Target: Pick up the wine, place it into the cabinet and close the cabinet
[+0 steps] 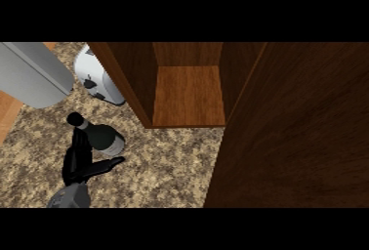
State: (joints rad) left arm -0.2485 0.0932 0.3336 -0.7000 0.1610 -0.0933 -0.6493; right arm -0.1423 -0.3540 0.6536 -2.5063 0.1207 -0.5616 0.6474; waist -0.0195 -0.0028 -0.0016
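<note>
Wine (103, 137): stood on the counter (166, 168), outside the open cabinet (189, 95), near its front left corner and well left of the door (296, 136). Left hand (78, 163): open, fingers straight along the wine's left side, thumb spread below it; contact could not be told. Right hand: not seen.

**Surfaces and Finishes: Counter Lot**

Cabinet (189, 95): brown wood with visible grain, smooth, low sheen. Its open door (296, 136) is the same wood, darker in tone.
Counter (173, 166): speckled beige-and-brown stone, flat and even.
Wine bottle (104, 138): dark glass, glossy, with a pale label low on the body and a matt black cap.
Left hand (78, 161): black, matt, plastic-like.
Forearm (70, 197): grey, smooth.
Grey cylinder (32, 73): matt, possibly brushed metal; hard to tell.
White appliance (92, 66): smooth casing, slight gloss.
</note>
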